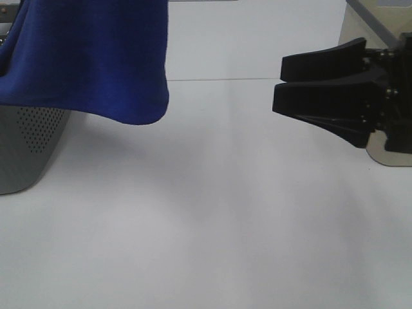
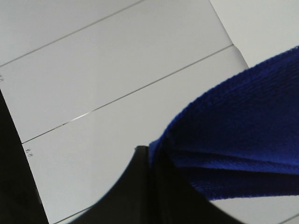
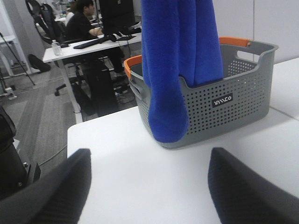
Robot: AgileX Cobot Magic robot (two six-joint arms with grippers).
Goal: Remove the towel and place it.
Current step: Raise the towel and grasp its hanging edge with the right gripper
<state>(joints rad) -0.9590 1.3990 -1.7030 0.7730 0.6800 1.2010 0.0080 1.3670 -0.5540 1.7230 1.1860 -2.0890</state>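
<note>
The deep blue towel (image 1: 84, 58) hangs from above at the far left, its lower end drooping over the grey perforated basket (image 1: 32, 148) with orange handles. In the right wrist view the towel (image 3: 177, 60) hangs upright, partly inside the basket (image 3: 233, 102) and partly over its front rim. My left gripper (image 2: 152, 156) is shut on a fold of the towel (image 2: 243, 135); it is out of the exterior high view. My right gripper (image 1: 279, 84) is open and empty at the right, well apart from the towel, and it faces the basket (image 3: 149, 156).
The white table (image 1: 206, 212) spreads between basket and right gripper. A beige bin sits at the right edge. In the right wrist view the table's edge (image 3: 70, 133) is near the basket, with an office desk (image 3: 70, 49) and a seated person beyond.
</note>
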